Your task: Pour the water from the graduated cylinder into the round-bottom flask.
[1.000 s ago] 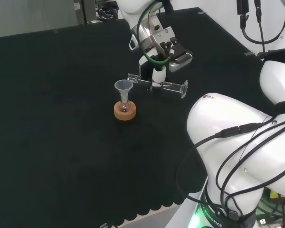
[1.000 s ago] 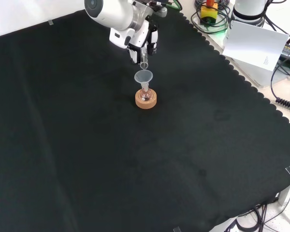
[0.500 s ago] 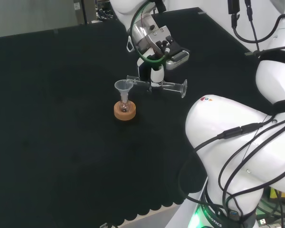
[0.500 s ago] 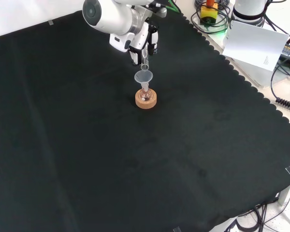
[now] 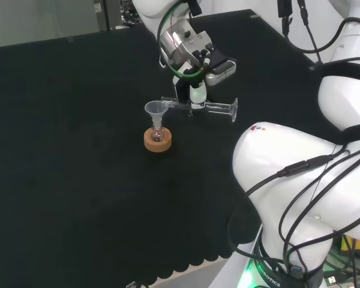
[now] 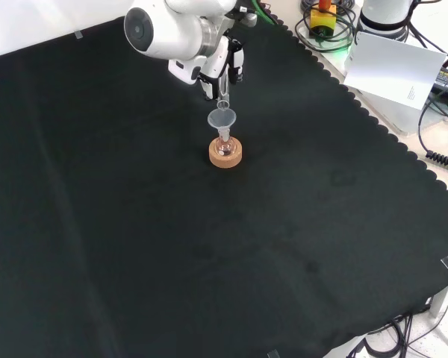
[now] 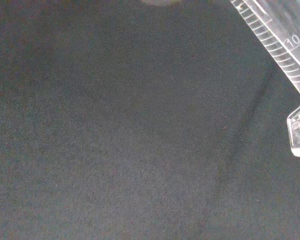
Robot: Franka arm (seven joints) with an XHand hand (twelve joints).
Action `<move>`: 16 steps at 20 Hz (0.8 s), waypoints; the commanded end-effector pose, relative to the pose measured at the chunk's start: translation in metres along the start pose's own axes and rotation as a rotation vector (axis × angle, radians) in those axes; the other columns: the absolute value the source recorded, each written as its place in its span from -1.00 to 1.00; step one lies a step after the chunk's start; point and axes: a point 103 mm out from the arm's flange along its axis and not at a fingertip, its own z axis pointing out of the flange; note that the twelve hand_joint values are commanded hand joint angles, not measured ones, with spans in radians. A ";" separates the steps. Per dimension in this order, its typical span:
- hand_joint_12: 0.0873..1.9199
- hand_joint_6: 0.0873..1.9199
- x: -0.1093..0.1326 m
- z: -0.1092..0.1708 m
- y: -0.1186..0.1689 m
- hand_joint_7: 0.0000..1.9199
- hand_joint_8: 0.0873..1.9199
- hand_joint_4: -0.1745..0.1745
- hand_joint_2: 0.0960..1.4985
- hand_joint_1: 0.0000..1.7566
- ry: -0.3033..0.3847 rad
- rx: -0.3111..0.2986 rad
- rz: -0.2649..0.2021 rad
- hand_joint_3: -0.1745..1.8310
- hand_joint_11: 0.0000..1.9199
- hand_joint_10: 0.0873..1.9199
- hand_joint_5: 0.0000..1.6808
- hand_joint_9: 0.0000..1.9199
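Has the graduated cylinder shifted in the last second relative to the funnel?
Yes. In the head view the graduated cylinder, held in the hand, has risen slightly at its base end, while its mouth stays over the funnel, which has not moved.

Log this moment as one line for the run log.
hand: shut on graduated cylinder | cylinder: near level, mouth over funnel | funnel: in round-bottom flask on cork ring

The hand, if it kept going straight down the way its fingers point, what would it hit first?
Probably bare black cloth. The hand grips the graduated cylinder just right of the funnel, head view; depth is uncertain.
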 end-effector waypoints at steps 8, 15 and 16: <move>-0.24 0.11 0.002 -0.006 -0.003 -0.02 0.10 -1.00 0.49 0.42 -0.009 0.072 0.030 -0.82 0.25 -0.97 0.08 0.50; -0.25 0.11 0.004 -0.007 -0.002 -0.02 0.10 -1.00 0.50 0.42 -0.017 0.107 0.044 -0.82 0.25 -0.97 0.07 0.50; -0.25 0.11 0.004 -0.007 -0.002 -0.02 0.10 -1.00 0.50 0.42 -0.018 0.110 0.046 -0.82 0.25 -0.97 0.07 0.50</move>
